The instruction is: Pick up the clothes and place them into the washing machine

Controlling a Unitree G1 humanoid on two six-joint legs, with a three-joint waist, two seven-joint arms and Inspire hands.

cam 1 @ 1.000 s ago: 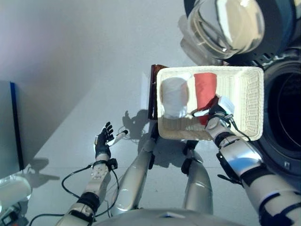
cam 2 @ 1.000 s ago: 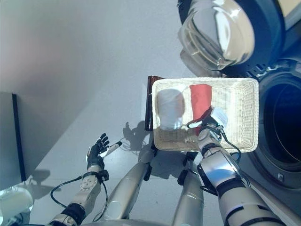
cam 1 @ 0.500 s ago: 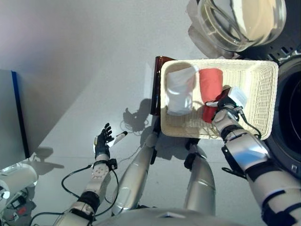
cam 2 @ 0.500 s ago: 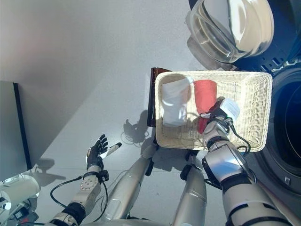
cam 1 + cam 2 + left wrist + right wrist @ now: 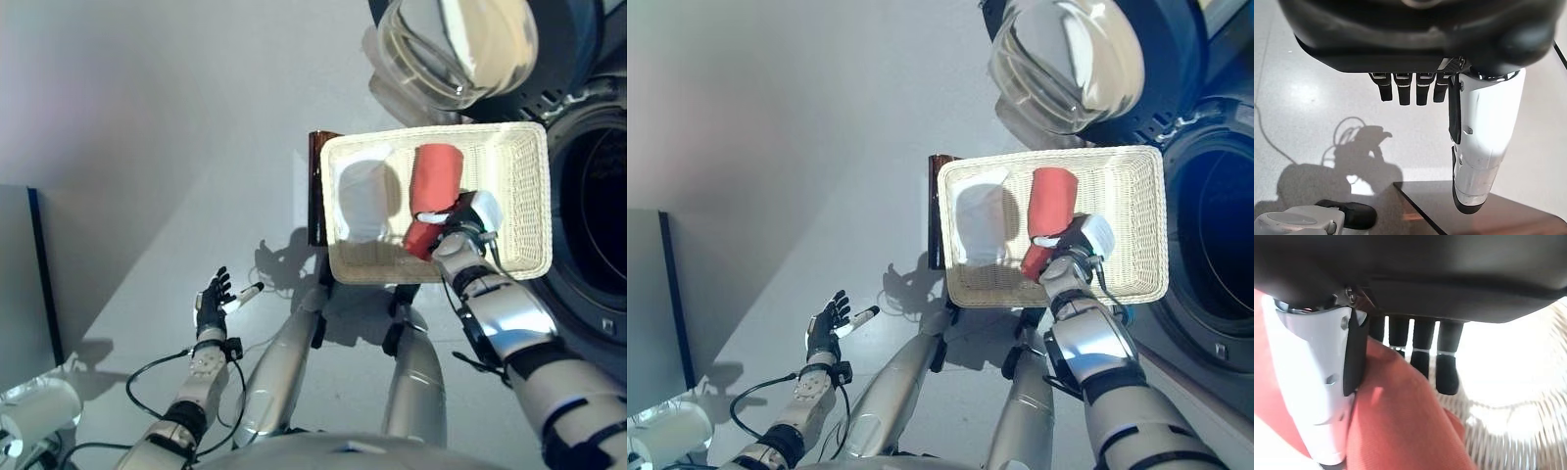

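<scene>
Right hand: the right hand [image 5: 1070,247] is down inside the wicker basket [image 5: 1136,225], right at the near end of the red garment [image 5: 1048,211].
Grip: in the right wrist view the white-covered thumb [image 5: 1317,382] lies along one side of the red cloth and the dark fingers [image 5: 1422,350] curl over its other side, so that hand is pinching the cloth.
Red garment: a rolled length of red fabric, lying lengthwise in the middle of the basket; its near end bunches under the hand, its far end points at the basket's far rim.
White garment: a pale folded piece [image 5: 980,220] sits in the basket's left half, just beside the red one, apart from the hand.
Basket: rectangular, pale weave, resting on a dark brown stand [image 5: 935,211] whose edge shows past the basket's left side.
Washing machine: the dark drum opening [image 5: 1215,245] is to the right of the basket, with the round glass door [image 5: 1063,64] swung open beyond the basket's far side.
Left hand: the left hand [image 5: 211,299] hangs low at the left over the grey floor [image 5: 147,117], well apart from the basket, fingers straight and relaxed, holding nothing.
</scene>
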